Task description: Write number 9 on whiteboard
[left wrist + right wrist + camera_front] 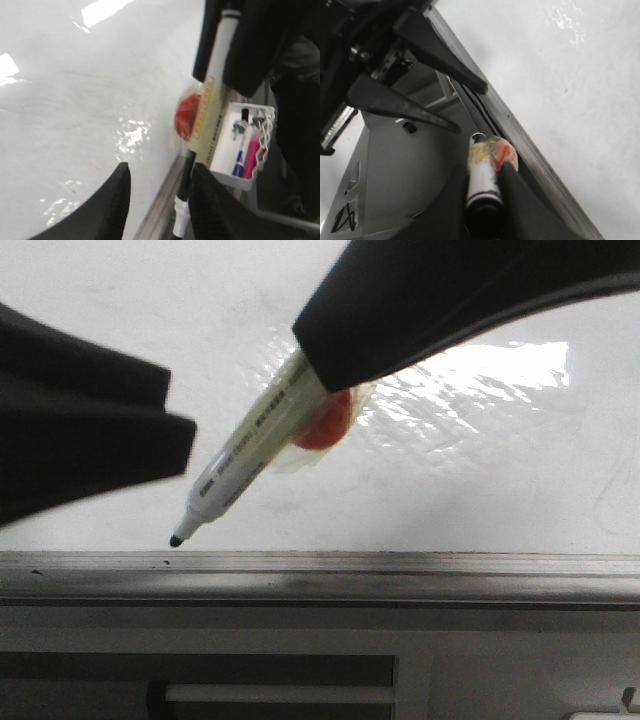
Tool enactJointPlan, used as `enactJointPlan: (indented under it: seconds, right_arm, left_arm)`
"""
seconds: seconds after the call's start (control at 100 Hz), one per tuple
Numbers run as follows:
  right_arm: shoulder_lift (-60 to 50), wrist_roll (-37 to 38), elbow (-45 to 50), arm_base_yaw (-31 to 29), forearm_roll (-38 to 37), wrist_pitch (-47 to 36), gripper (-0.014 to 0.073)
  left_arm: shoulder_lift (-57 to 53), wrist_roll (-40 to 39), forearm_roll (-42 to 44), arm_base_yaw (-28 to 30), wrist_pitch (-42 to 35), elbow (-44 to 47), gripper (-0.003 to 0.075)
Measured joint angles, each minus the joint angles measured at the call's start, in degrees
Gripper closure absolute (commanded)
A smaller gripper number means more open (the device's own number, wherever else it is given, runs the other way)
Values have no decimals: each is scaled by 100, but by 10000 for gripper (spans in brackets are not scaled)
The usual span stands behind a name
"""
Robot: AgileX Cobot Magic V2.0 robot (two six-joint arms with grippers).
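Observation:
The whiteboard [100, 300] is glossy white, with a grey metal rail [400, 575] along its near edge. My right gripper [318, 365] is shut on a white marker [240, 460] that has a red blob [322, 425] taped to its barrel. The marker slants down to the left, its black tip [176, 540] just above the rail; whether it touches the board I cannot tell. My left gripper [180, 410] stands open beside the marker, holding nothing. No black line shows on the board, so the number 9 is not yet written.
A bright wrinkled glare patch [480, 380] lies on the board behind the marker. A small white tray [227, 150] holding blue and pink pens hangs off the board's edge. Grey cabinet fronts [300, 670] sit below the rail.

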Motion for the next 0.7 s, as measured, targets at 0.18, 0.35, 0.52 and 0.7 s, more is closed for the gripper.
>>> enactJointPlan:
  seconds: [0.18, 0.35, 0.52, 0.7]
  right_arm:
    - [-354, 0, 0, -431, 0, 0, 644]
    - [-488, 104, -107, -1016, 0, 62, 644]
    - [-395, 196, -482, -1435, 0, 187, 644]
    - [-116, 264, -790, -1656, 0, 246, 644]
  left_arm:
    - [-961, 0, -579, 0, 156, 0, 449]
    - [-1419, -8, -662, 0, 778, 0, 450]
    - [-1459, -8, -690, 0, 947, 11, 450]
    - [-1459, -8, -690, 0, 960, 11, 450]
